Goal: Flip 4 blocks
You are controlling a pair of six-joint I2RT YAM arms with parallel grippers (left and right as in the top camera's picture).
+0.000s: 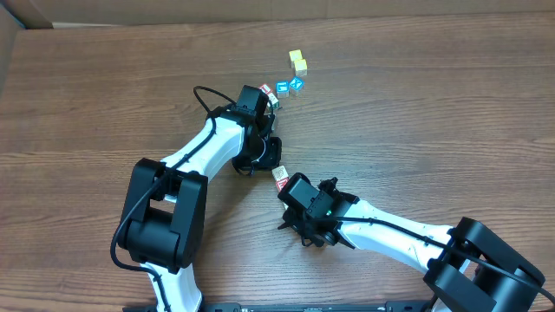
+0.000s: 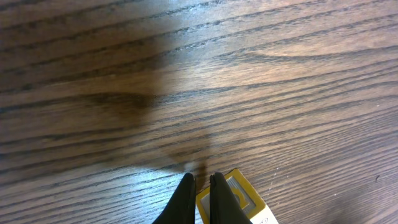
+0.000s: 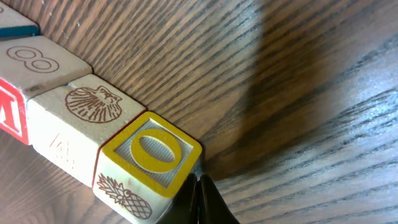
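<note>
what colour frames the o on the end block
Yellow; the O block shows best in the right wrist view.

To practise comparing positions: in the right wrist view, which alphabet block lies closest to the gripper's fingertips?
The yellow-bordered O block, pineapple on its side, at the row's end beside the right gripper; the shell block and 8 block lie farther off.

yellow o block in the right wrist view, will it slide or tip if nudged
The yellow O block looks like rigid wood with flat faces, so it should probably slide or pivot rather than roll. It sits against the shell block, so a push that way may move both.
</note>
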